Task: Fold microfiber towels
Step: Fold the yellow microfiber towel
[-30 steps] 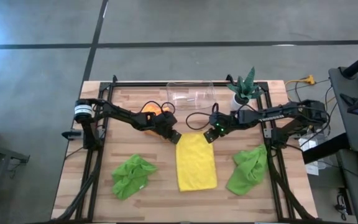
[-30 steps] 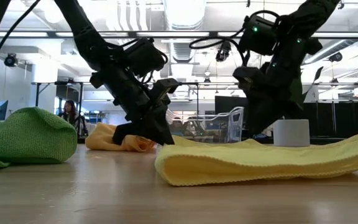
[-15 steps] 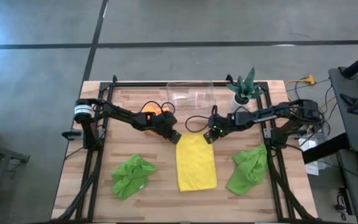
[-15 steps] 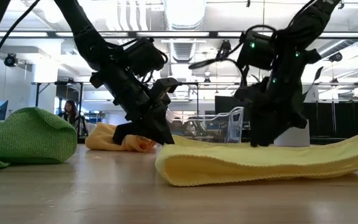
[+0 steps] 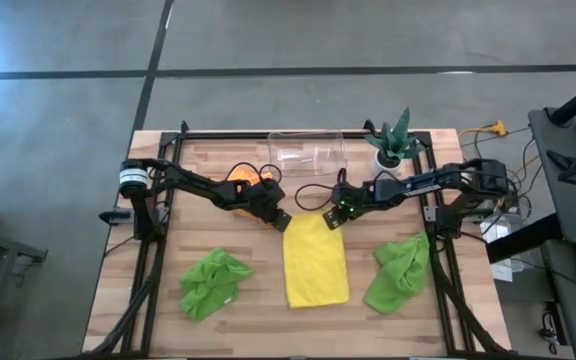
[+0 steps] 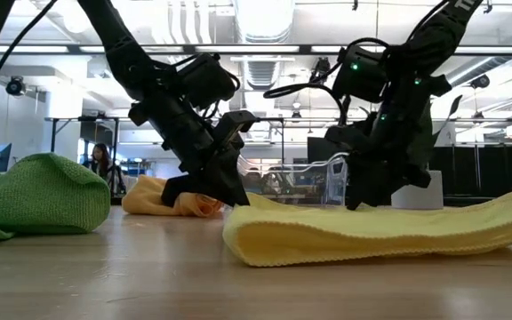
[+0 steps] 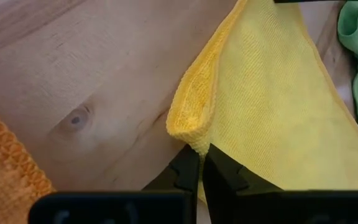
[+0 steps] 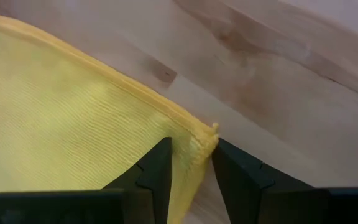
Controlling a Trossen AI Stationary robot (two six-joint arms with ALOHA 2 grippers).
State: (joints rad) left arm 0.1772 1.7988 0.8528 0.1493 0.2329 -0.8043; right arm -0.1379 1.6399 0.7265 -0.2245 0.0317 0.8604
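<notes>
now yellow towel [image 5: 316, 263] folded, flat

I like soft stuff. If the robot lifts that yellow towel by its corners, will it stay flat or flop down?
Probably flop. The yellow towel already curls over where the left end effector pinches its corner, and it sags in soft waves on the table. It looks thin, so likely light too.

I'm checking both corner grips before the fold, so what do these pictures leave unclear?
- Right gripper: its fingers straddle the yellow towel corner, but the right wrist view doesn't show whether they pinch it.
- Orange towel: mostly covered by the left arm in the high view; cut off by the edge in the left wrist view.
- Left gripper: shut on the yellow corner; the layers held are hidden.
</notes>
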